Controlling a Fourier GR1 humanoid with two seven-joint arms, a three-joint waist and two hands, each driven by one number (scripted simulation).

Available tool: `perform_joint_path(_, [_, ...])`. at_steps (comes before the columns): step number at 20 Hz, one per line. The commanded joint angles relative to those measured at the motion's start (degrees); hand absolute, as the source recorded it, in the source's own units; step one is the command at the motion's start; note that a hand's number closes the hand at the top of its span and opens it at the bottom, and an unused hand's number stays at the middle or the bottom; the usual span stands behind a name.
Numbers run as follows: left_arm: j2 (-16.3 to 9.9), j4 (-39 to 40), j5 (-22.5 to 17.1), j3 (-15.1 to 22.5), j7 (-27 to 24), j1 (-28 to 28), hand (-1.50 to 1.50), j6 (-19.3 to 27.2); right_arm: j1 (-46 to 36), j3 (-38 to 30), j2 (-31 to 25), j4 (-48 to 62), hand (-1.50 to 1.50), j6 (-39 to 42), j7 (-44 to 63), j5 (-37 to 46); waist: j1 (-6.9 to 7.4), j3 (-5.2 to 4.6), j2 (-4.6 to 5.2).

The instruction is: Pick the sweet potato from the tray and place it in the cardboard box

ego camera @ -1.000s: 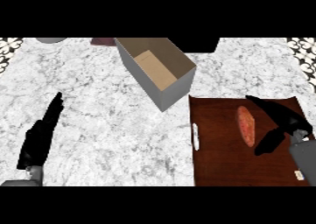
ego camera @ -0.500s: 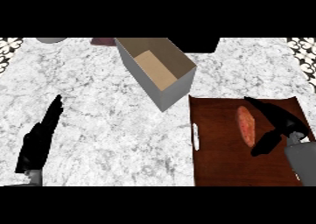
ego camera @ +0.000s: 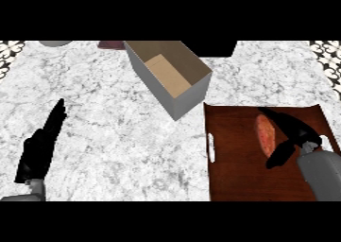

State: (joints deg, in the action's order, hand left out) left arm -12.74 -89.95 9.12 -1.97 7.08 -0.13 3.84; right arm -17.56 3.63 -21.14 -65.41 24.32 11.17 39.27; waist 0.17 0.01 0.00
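Since the earlier frame the right hand has slid over the sweet potato on the tray, fingers spread astride it, and should close round its middle before lifting toward the cardboard box.

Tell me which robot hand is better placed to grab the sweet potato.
The right robot hand: its fingers already bracket the sweet potato on the tray. The left robot hand rests open across the counter.

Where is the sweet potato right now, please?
In the head view, the sweet potato lies on the tray at right, beside the right hand.
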Motion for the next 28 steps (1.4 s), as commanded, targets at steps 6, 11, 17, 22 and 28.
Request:
perform_joint_path(6, [1.66, -0.53, 0.17, -0.93, -0.71, 0.47, 0.0, -2.41, 1.58, 0.35, 4.12, 2.63, 1.5, -2.36, -2.96, 3.34, -0.03, 0.0, -0.02])
perform_joint_path(11, [3.42, -4.71, 2.49, 1.06, 1.17, 2.96, 0.0, -0.17, 2.18, 0.45, 0.7, -1.82, 1.5, -10.44, -3.32, 8.95, -0.12, -0.01, -0.17])
perform_joint_path(17, [2.98, -2.44, 2.89, 0.38, -0.89, 3.05, 0.0, -1.52, -7.07, -0.72, 2.11, 7.4, 1.5, -16.41, -4.9, 13.31, 0.46, 0.01, 0.05])
perform_joint_path(22, [2.59, 0.78, 2.73, -0.68, -2.48, 0.88, 0.0, -1.87, -11.89, 1.01, 2.33, 14.83, 1.5, -24.69, -4.43, 20.77, 0.65, 0.02, 0.19])
perform_joint_path(28, [2.56, -0.92, 1.71, -1.95, -1.13, 0.99, 0.0, -2.45, -12.53, 0.47, 0.68, 7.62, 1.5, -24.15, -2.18, 22.39, -0.02, -0.01, -0.09])
